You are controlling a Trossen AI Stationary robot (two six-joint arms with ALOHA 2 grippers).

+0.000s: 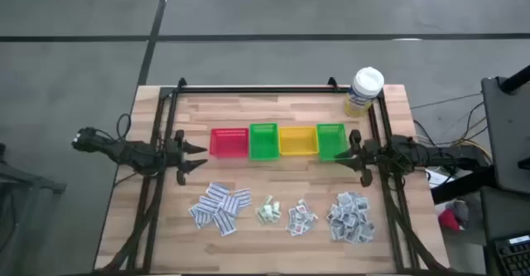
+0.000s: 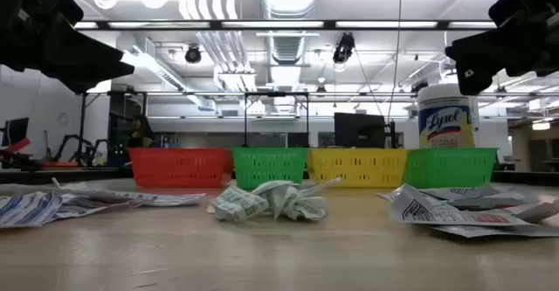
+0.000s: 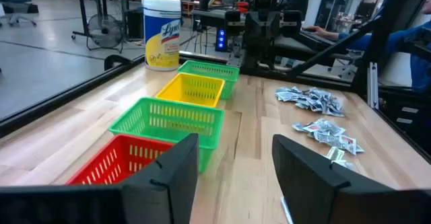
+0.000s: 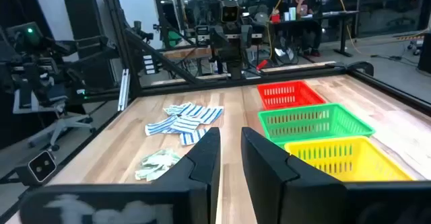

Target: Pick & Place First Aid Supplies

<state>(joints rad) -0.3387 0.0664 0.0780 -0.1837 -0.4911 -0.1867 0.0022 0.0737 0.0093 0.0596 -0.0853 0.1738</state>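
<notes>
Robotics lab — exposed ducts, workstations

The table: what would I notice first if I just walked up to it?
Probably the row of four bright bins across the middle: the red bin, a green bin, the yellow bin and a second green bin. In front of them lie four little piles of white first aid packets, and a Lysol wipes tub stands at the far right corner.
</notes>
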